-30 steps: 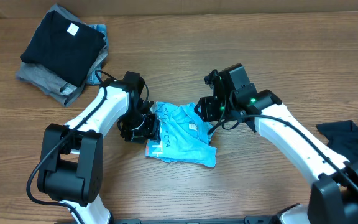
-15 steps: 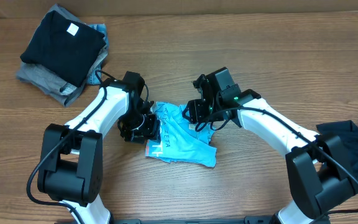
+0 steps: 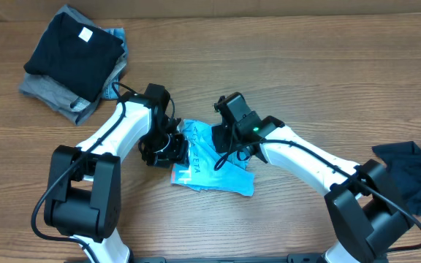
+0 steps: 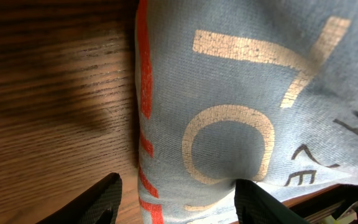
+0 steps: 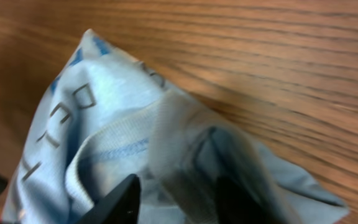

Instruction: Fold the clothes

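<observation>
A sky-blue T-shirt [image 3: 214, 166] with white lettering lies crumpled at the table's middle. In the left wrist view its blue cloth [image 4: 241, 93] shows white logos and a red stripe. My left gripper [image 3: 168, 150] sits at the shirt's left edge, open. Its fingers [image 4: 101, 202] straddle a thick fold, and a strip of wood shows beside the left one. My right gripper [image 3: 225, 142] is over the shirt's upper middle. There a raised fold near the collar [image 5: 173, 134] stands between its jaws, and my right gripper [image 5: 185, 202] is closing on it.
A stack of folded clothes sits at the back left, a dark navy-black shirt [image 3: 71, 44] on top of grey ones [image 3: 50, 91]. Another dark garment [image 3: 415, 172] lies bunched at the right edge. Bare wooden table [image 3: 305, 73] surrounds the blue shirt.
My right arm has swung left and slightly forward, from the shirt's right side to over its upper middle. The left arm has stayed where it was.
</observation>
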Robot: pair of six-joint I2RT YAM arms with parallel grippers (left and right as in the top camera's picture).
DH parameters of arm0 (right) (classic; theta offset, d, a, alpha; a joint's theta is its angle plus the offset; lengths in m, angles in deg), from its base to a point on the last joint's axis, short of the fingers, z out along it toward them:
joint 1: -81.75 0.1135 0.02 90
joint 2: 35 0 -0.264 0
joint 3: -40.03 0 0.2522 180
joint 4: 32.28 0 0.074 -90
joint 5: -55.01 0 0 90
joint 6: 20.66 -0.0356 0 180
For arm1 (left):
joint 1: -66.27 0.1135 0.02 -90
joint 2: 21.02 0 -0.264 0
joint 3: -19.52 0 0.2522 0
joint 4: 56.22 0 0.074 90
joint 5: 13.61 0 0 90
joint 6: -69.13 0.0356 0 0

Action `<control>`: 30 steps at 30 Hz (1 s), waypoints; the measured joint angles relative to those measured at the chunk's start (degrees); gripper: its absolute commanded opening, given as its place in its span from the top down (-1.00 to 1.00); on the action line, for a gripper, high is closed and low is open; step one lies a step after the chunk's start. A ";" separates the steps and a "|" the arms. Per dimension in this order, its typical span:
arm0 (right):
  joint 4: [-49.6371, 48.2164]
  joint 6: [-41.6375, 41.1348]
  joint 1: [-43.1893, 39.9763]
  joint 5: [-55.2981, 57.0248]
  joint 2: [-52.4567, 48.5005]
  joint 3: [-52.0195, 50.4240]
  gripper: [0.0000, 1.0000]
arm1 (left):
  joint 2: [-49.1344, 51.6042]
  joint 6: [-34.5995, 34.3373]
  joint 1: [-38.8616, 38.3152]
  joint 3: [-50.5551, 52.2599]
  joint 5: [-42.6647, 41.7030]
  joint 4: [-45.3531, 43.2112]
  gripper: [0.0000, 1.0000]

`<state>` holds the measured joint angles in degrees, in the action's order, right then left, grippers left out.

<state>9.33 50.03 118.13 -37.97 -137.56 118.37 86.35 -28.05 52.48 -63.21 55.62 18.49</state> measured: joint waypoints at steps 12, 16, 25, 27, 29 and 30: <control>1.55 -4.52 0.02 9.99 0.00 0.17 0.92 | 0.00 0.00 0.00 0.04 0.00 -0.20 -0.22; 7.30 -4.22 -0.11 9.49 0.07 1.16 0.92 | 0.00 0.00 0.00 0.07 -0.02 -0.26 -0.22; 13.92 -2.34 -6.10 12.07 5.68 2.51 0.92 | 0.00 -0.02 0.00 0.07 0.00 -0.98 -0.23; 14.53 -1.57 -8.09 12.50 7.17 2.86 0.90 | 0.00 0.00 0.00 0.07 0.00 -1.05 -0.24; 15.82 -1.01 -10.36 12.83 8.48 3.15 0.53 | 0.00 0.00 0.00 0.07 0.00 -1.05 -0.23; 16.26 -0.94 -10.80 12.85 8.59 3.17 -0.14 | 0.00 0.00 0.00 0.07 0.00 -1.05 -0.23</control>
<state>25.60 49.09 107.33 -25.12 -128.97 121.54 86.35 -28.05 52.48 -63.14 55.62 17.44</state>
